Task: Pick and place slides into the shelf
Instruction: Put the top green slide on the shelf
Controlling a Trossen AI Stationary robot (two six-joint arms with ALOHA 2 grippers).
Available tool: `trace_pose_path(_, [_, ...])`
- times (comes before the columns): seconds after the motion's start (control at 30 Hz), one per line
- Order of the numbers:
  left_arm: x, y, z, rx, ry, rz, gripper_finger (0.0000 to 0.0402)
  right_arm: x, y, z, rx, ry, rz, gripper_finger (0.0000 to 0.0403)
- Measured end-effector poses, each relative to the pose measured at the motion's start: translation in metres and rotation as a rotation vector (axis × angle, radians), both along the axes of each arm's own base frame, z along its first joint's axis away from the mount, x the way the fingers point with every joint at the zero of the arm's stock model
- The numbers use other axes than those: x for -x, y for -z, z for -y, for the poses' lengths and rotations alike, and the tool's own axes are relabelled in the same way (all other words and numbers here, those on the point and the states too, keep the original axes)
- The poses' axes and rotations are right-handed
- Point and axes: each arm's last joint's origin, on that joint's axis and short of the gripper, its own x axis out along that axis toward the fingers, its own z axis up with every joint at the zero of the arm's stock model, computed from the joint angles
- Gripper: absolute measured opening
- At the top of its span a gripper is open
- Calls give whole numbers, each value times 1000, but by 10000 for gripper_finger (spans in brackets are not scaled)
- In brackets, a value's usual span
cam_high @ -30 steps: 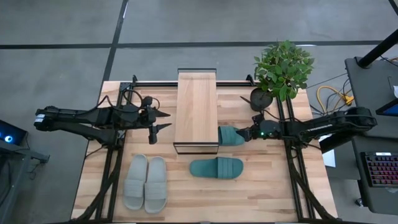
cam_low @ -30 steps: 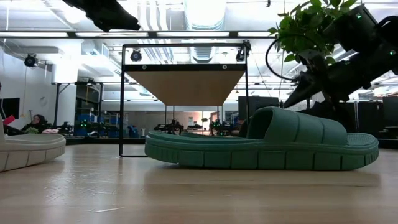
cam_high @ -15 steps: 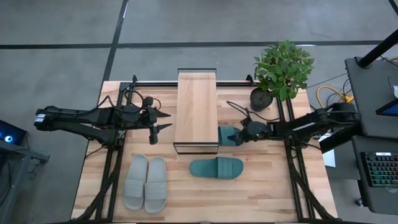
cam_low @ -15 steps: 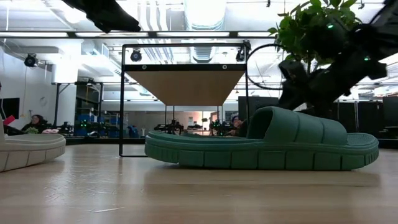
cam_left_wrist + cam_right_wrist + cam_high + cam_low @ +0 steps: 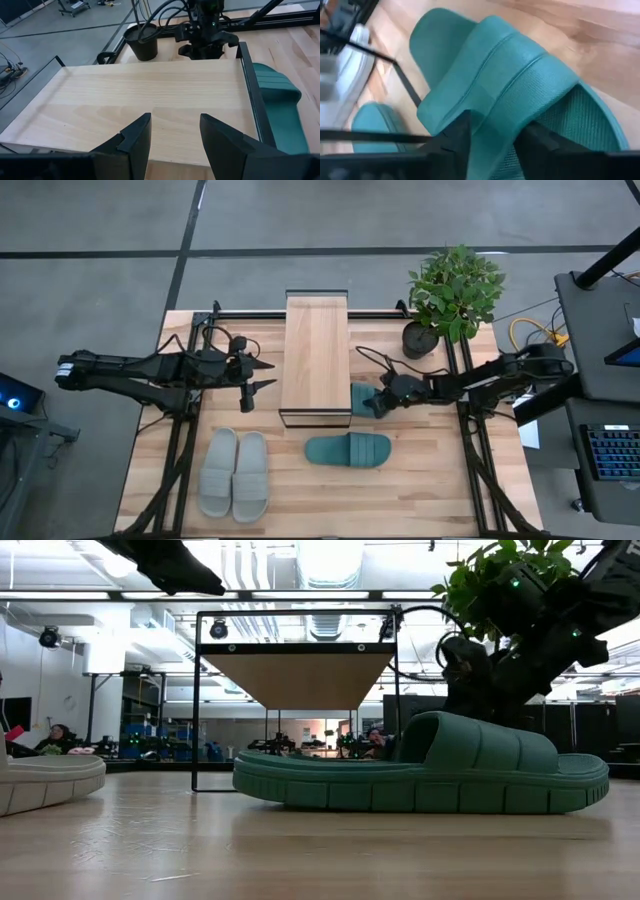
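Note:
The shelf (image 5: 315,358) stands in the table's middle, a light plank on a black wire frame. One teal slide (image 5: 361,398) lies at its right side, partly beneath the plank, and my right gripper (image 5: 380,401) is closing on it. The second teal slide (image 5: 348,449) lies flat on its sole nearer the table's near edge; it fills the low view (image 5: 420,775). The grey pair (image 5: 233,473) lies side by side at near left. My left gripper (image 5: 262,374) hovers open at the shelf's left side, its fingers (image 5: 172,132) facing the plank. My right gripper is closing on the teal slide's wide ribbed strap (image 5: 492,122), which runs between the two fingers (image 5: 452,137). It comes from the table's right, slanting slightly down. The slide's other end reaches under the shelf's plank (image 5: 352,398); whether the sole rests on the table does not show.
A potted plant (image 5: 455,288) stands at the far right corner, close behind my right arm. Black frame rails (image 5: 470,450) run along both table sides. Bare wood shows between the grey pair and the near teal slide. A desk with a keyboard (image 5: 610,450) stands off to the right.
My right gripper has moved toward the table's left, toward the shelf. The slide reaches as far under the plank as before, with my gripper now covering part of it. The left arm and the other slides have stayed put.

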Motion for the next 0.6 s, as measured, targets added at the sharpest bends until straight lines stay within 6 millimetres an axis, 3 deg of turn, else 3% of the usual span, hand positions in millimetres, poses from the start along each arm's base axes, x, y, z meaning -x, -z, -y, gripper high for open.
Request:
trace_pose_path(0.2, [0,0,0,0,0,0,155,3,0,-1,10,-46,0,20])
trace_pose_path(0.6, [0,0,0,0,0,1,155,7,-10,-1,56,-79,30,12])
